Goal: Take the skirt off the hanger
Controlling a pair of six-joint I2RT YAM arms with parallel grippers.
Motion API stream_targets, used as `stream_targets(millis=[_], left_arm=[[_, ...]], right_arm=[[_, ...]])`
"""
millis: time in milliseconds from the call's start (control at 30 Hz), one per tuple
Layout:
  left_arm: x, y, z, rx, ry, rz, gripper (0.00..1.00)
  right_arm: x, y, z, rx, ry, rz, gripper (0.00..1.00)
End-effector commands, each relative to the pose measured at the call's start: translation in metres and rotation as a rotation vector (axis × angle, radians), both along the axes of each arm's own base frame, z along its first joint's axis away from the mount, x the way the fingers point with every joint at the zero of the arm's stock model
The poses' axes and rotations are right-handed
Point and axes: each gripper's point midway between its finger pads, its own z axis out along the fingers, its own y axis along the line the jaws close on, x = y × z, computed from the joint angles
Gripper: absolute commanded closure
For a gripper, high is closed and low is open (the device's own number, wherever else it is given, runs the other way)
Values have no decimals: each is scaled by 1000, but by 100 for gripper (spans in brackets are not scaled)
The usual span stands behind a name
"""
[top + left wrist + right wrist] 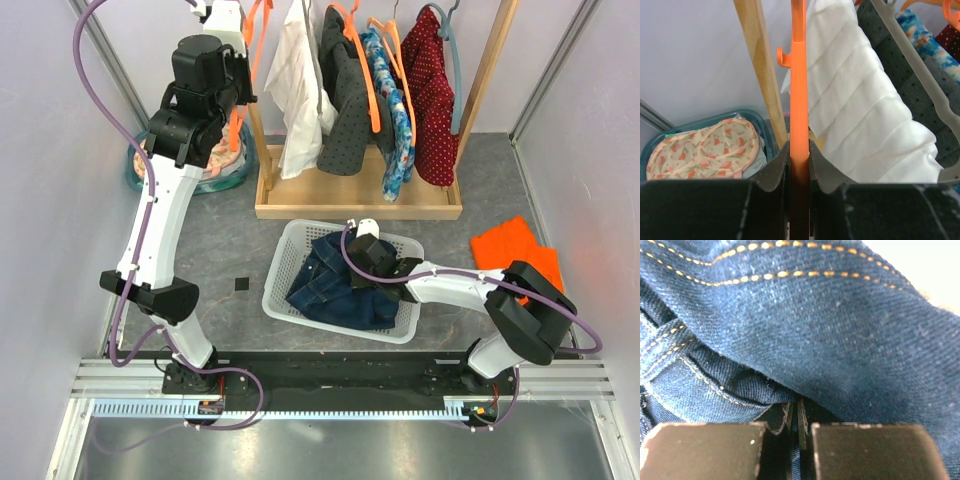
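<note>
A dark blue denim skirt (330, 285) lies bunched in the white basket (285, 245) in front of the rack. My right gripper (378, 265) is down in the basket, shut on a fold of the denim skirt (830, 330); the jaws (796, 420) pinch a thin strip of the fabric. My left gripper (232, 25) is raised at the rack's left end, shut on a bare orange hanger (255, 45). In the left wrist view the hanger's arm (799, 75) runs straight up from between the closed jaws (799, 155).
The wooden rack (358, 208) holds a white garment (300, 90), a dark grey one (345, 125), a blue floral one (397, 135) and a red dotted one (432, 100). A teal basin with floral cloth (215, 168) sits left. An orange cloth (515, 245) lies right.
</note>
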Motion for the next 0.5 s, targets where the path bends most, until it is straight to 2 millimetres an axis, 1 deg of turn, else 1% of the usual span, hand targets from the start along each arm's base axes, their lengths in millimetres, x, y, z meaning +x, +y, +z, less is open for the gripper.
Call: stream_targets(millis=[0, 100, 133, 167, 200, 233, 267, 333, 367, 467], left_arm=[[1, 14, 51, -10, -172, 63, 98], [12, 10, 53, 5, -199, 52, 98], [19, 5, 50, 30, -205, 34, 98], [24, 3, 53, 30, -224, 36, 98], [30, 2, 52, 43, -225, 40, 98], [29, 3, 65, 44, -258, 44, 98], [41, -1, 54, 63, -241, 45, 98], [46, 1, 56, 75, -253, 61, 98], [52, 1, 51, 82, -244, 72, 98], [60, 9, 44, 66, -236, 103, 98]], right_arm=[[-31, -31, -38, -124, 119, 25, 100], [-31, -29, -33, -108, 115, 34, 100], [-31, -28, -31, -108, 112, 40, 100], [-31, -28, -30, -110, 109, 43, 100], [-30, -26, -25, -103, 101, 48, 100], [-30, -25, -23, -99, 100, 53, 100], [-30, -24, -20, -91, 96, 55, 100], [-29, -24, -14, -79, 82, 55, 100], [-28, -23, -12, -73, 78, 57, 100], [-28, -21, -5, -54, 65, 60, 100]])
